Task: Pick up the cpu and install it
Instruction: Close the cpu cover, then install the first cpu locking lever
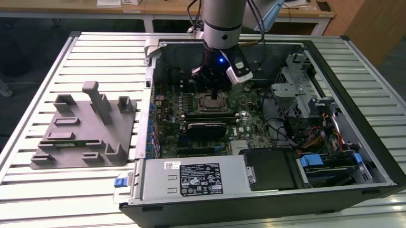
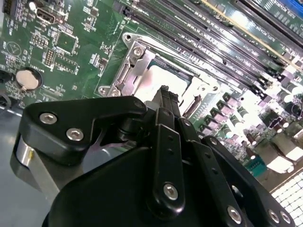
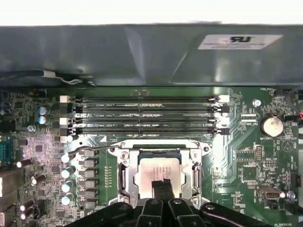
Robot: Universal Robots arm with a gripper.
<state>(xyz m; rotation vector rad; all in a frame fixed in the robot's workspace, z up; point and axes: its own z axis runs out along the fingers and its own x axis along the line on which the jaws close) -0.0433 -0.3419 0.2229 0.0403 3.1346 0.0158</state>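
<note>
Gripper (image 3: 161, 185) at the arm's end was clenched on nothing, its two black fingers pressed together and pointed down at the cpu (image 3: 147, 174). Whether the tips touched the metal top could not be told. The cpu lay flat inside the socket frame (image 3: 124, 178), silver lid up, seated on the green motherboard (image 3: 239, 142). In the second wrist view the closed fingertips hung just over the chip's pale top. A thin wire lever (image 3: 94, 148) ran beside the frame. Four long memory slots (image 3: 147, 113) lay in parallel rows just beyond the socket, and a row of small silver capacitors (image 3: 66, 172) stood at the side of it. A coin battery (image 3: 271, 126) sat further off on the board.

In the exterior view the grey robot arm (image 1: 222, 19) reached down from the far side into the open computer case (image 1: 254, 210), which lay on its side. A boxy power supply (image 1: 197, 178) filled the case's near edge, with a metal drive cage (image 1: 298, 71) and bundled cables toward the exterior view's right. Close beside the case, on the exterior view's left, a grey fixture tray (image 1: 82, 142) with upright posts rested on the slatted metal table (image 1: 108, 52).
</note>
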